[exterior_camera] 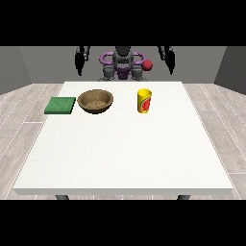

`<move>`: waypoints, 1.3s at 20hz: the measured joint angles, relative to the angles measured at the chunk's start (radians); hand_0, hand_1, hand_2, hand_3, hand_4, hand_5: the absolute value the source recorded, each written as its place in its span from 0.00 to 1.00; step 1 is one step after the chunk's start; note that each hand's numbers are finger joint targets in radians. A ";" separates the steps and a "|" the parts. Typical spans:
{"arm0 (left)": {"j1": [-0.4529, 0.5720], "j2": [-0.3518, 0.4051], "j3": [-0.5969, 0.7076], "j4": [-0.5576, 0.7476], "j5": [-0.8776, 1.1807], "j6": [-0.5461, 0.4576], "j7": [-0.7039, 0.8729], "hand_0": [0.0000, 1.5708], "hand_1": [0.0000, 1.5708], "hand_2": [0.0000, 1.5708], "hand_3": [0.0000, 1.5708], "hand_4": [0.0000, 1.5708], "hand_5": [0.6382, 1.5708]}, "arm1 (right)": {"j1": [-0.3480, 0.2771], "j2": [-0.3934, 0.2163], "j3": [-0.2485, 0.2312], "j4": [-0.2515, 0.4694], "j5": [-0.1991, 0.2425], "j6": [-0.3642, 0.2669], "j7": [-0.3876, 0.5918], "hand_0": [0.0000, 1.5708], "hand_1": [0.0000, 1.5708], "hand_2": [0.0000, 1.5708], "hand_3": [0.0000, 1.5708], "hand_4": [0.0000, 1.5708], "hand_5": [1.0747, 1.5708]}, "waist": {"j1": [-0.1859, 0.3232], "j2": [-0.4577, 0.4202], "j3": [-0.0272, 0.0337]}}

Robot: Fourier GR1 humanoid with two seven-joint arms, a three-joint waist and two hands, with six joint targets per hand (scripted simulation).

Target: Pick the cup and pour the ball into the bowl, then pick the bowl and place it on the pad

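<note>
Toward the far side of the desk (120, 158), a bit right of centre, the yellow cup (144, 101) stands upright with a red mark on its side. Nothing is touching it. So I'd say the step in hand is the very first one: get a hand down to the cup.

The bowl (96, 101) sits to the cup's left, well apart from it, brown and open side up. Just left of the bowl is the green pad (60, 105), lying flat near the desk's left edge, close to the bowl but not touching.

To do this well I'd bring the hand at the view's right (168, 57) down to the cup, since it's on that side, take the cup from the side around its middle and keep it upright until it's over the bowl. Tip too early and the ball likely rolls off across the desk.

Both hands hang up by the robot's shoulders, far from everything, holding nothing. The hand at the view's left (81, 58) is the same story. Whether the fingers are curled or straight, I can't tell.

Hard bits: I can't see inside the cup, but the ball is visible. It's the red round thing (147, 65) by the robot's torso.
</note>
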 measured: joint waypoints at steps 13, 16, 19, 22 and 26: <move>0.044 -0.093 -0.123 -0.056 0.015 0.136 -0.125 0.00 0.00 0.00 0.00 0.00 0.90 | 0.082 -0.083 -0.137 0.069 -0.167 0.186 -0.189 0.00 0.00 0.00 0.00 0.05 0.98 | -0.029 -0.071 -0.0075; 0.022 -0.108 -0.134 -0.031 0.020 0.149 -0.181 0.00 0.00 0.00 0.00 0.00 0.88 | 0.060 -0.077 -0.153 0.138 -0.164 0.209 -0.273 0.00 0.00 0.00 0.00 0.05 0.98 | -0.022 -0.021 -0.0081; -0.023 -0.111 -0.139 0.020 0.023 0.178 -0.234 0.00 0.00 0.00 0.00 0.00 0.88 | 0.015 -0.097 -0.183 0.197 -0.181 0.246 -0.329 0.00 0.00 0.00 0.00 0.00 0.98 | -0.028 0.028 -0.0085; -0.114 -0.112 -0.113 0.084 0.014 0.198 -0.271 0.00 0.00 0.00 0.00 0.00 0.87 | -0.051 -0.097 -0.189 0.242 -0.170 0.247 -0.375 0.00 0.00 0.00 0.00 0.00 0.98 | -0.039 0.093 -0.0086; -0.236 -0.110 -0.073 0.169 0.010 0.215 -0.306 0.00 0.00 0.00 0.00 0.00 0.87 | -0.143 -0.105 -0.210 0.323 -0.167 0.252 -0.438 0.00 0.00 0.00 0.00 0.00 0.96 | -0.047 0.172 -0.0087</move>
